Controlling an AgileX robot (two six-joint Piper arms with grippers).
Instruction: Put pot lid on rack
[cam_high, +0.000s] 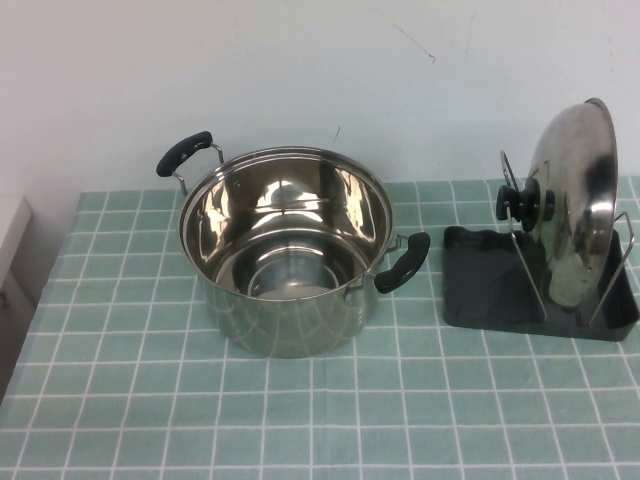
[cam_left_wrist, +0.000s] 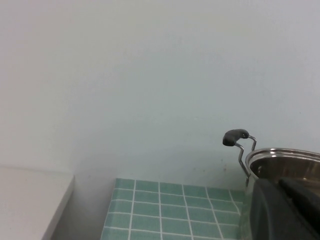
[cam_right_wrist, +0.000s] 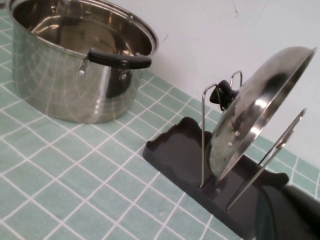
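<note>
The shiny pot lid (cam_high: 578, 190) stands on edge in the rack (cam_high: 480, 290), leaning between the wire uprights, with its black knob (cam_high: 522, 203) facing the pot. In the right wrist view the lid (cam_right_wrist: 255, 110) and the rack's dark tray (cam_right_wrist: 175, 150) are close by. My right gripper (cam_right_wrist: 290, 215) shows only as a dark mass just off the tray's near end, apart from the lid. My left gripper (cam_left_wrist: 287, 210) is a dark mass beside the pot (cam_left_wrist: 285, 162). Neither gripper shows in the high view.
The deep steel pot (cam_high: 285, 250) with two black handles stands mid-table, left of the rack, on green checked cloth (cam_high: 300, 420). A white wall runs behind the table. A pale surface (cam_high: 10, 240) lies off the table's left edge.
</note>
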